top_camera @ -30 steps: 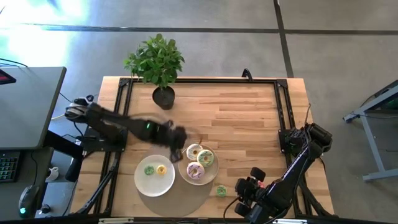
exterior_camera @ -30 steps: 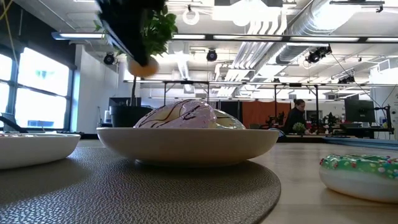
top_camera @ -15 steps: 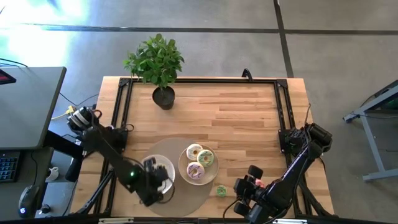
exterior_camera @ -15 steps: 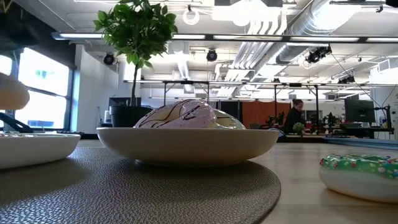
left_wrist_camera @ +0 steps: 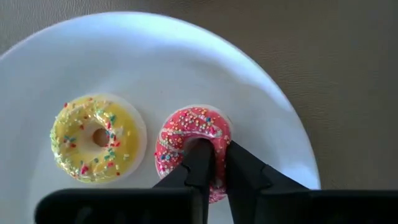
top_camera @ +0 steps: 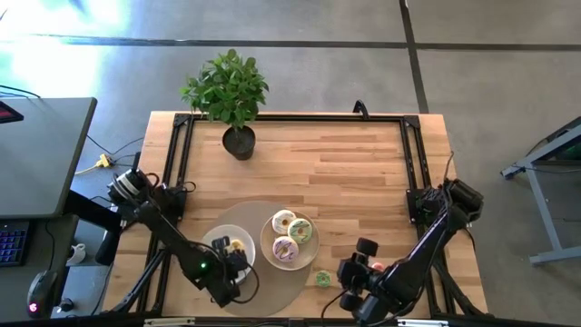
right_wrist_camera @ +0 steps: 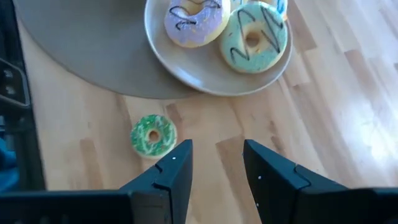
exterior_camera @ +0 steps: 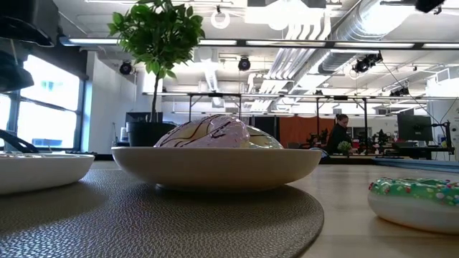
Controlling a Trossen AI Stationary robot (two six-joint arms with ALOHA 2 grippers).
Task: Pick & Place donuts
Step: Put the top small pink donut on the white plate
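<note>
- My left tool (left_wrist_camera: 213,163) sits low over the left white plate (left_wrist_camera: 261,106), its fingers narrowed onto the near rim of a small red-pink donut (left_wrist_camera: 193,140), one finger tip in or at the hole; the ring rests on the plate, and I judge this the placing step, with release next.
- A yellow donut (left_wrist_camera: 97,138) lies on the same plate just beside the pink one, apart from it by a thin gap; any pull-out should go straight up, away from it.
- In the high view the left arm reaches from the surface's left edge toward the near side, wrist bent down over that plate (top_camera: 218,238).
- My right tool (right_wrist_camera: 217,165) hovers with fingers part open over bare wood at the near right of the surface (top_camera: 354,173); the small green donut (right_wrist_camera: 153,135) lies flat on the wood just off one finger, toward the grey mat (right_wrist_camera: 81,56).
- The right arm is clearly the nearer one to that green ring.
- Three larger iced donuts fill the second plate (right_wrist_camera: 205,78) beyond it.
</note>
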